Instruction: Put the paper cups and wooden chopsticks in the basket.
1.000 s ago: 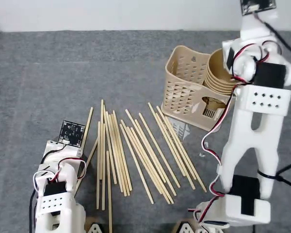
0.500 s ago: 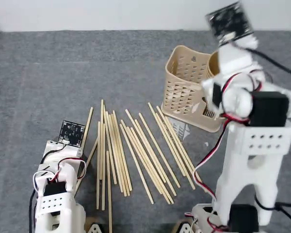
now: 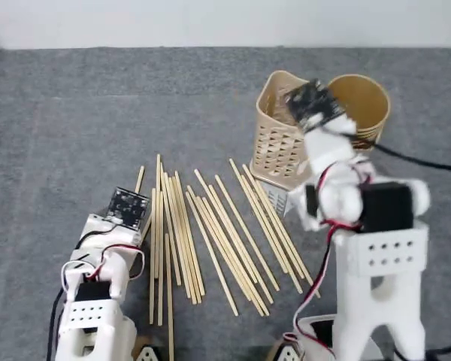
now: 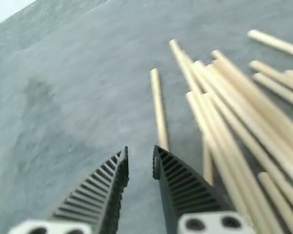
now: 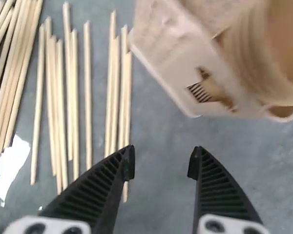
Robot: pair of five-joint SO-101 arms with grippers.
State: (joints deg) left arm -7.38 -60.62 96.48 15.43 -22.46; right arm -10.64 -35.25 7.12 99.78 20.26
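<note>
Behind right arm, basket & paper cups sit partly hidden.

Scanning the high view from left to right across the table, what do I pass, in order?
Left arm → wooden chopsticks → basket → paper cups.

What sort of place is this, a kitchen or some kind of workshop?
Probably a robotics test bench: two small white arms with bare wiring on a grey mat, with chopsticks and a basket laid out for practice.
</note>
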